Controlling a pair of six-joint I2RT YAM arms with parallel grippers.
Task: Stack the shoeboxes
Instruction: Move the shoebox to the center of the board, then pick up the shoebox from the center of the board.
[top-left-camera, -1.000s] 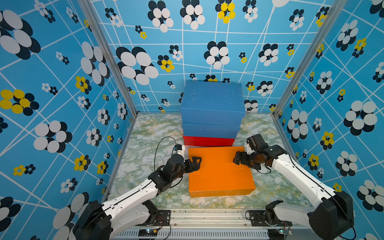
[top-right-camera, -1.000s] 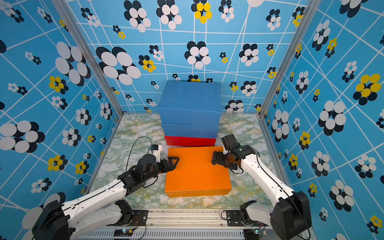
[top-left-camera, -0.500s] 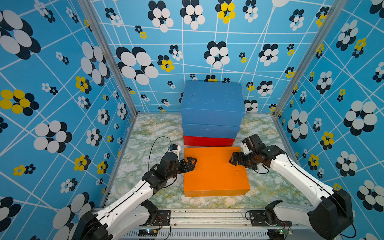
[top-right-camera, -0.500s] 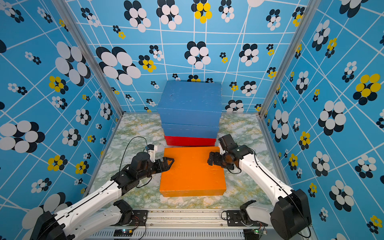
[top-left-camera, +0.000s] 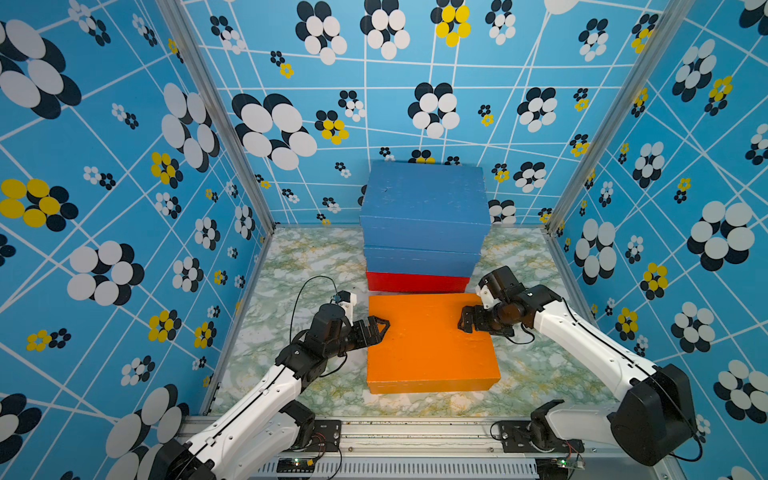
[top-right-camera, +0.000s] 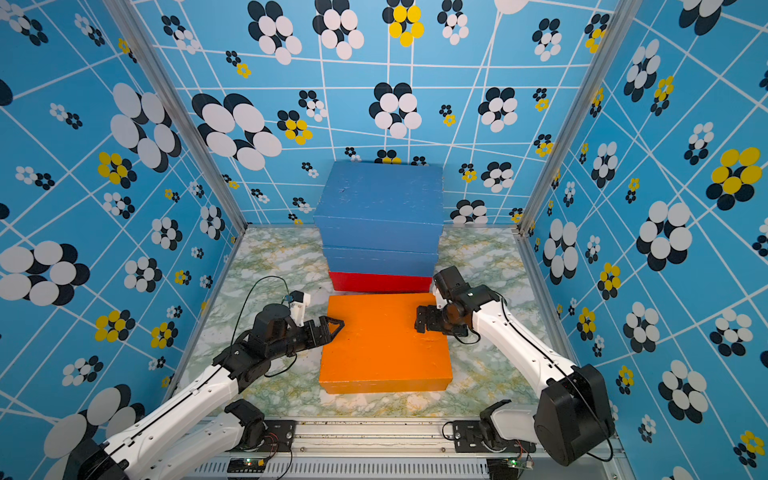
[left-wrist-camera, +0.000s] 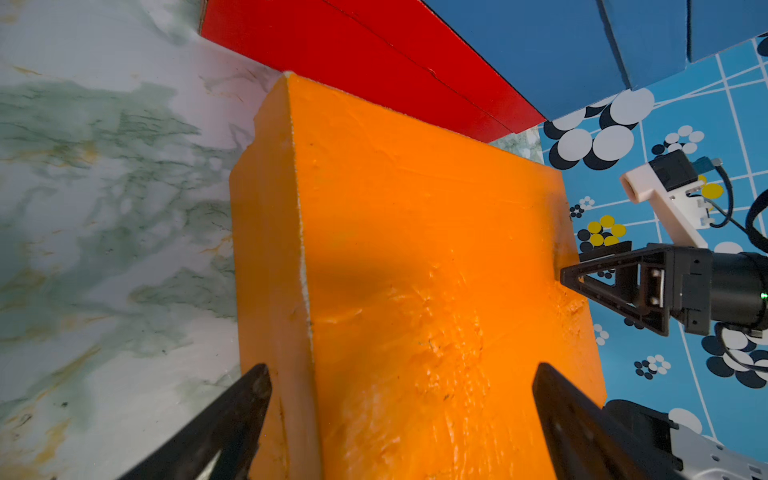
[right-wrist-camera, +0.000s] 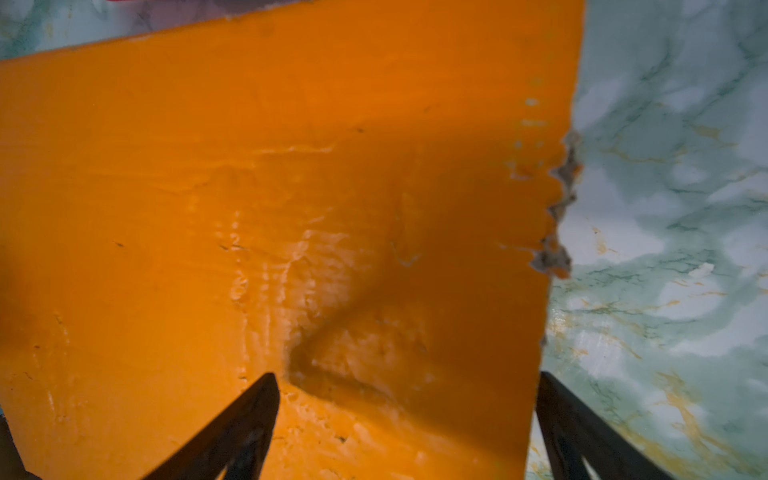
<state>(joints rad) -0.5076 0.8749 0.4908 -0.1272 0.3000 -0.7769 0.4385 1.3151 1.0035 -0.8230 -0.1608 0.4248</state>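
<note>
**Operator:** What can go wrong from here?

**Inspector:** Your orange box (top-left-camera: 428, 340) lies on the counter (top-left-camera: 299, 266), right in front of the stack (top-left-camera: 422, 232). Left jaws and right jaws stand wide open at its two ends, gripping nothing. Press unevenly and it may tilt or slip. Lift too low and you may topple the stack.

**Operator:** Count?

**Inspector:** Four: two blue boxes (top-left-camera: 424, 195), one red box (top-left-camera: 417, 282), one orange.

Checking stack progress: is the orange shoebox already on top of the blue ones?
No, the orange shoebox lies on the table in front of the red shoebox.
</note>
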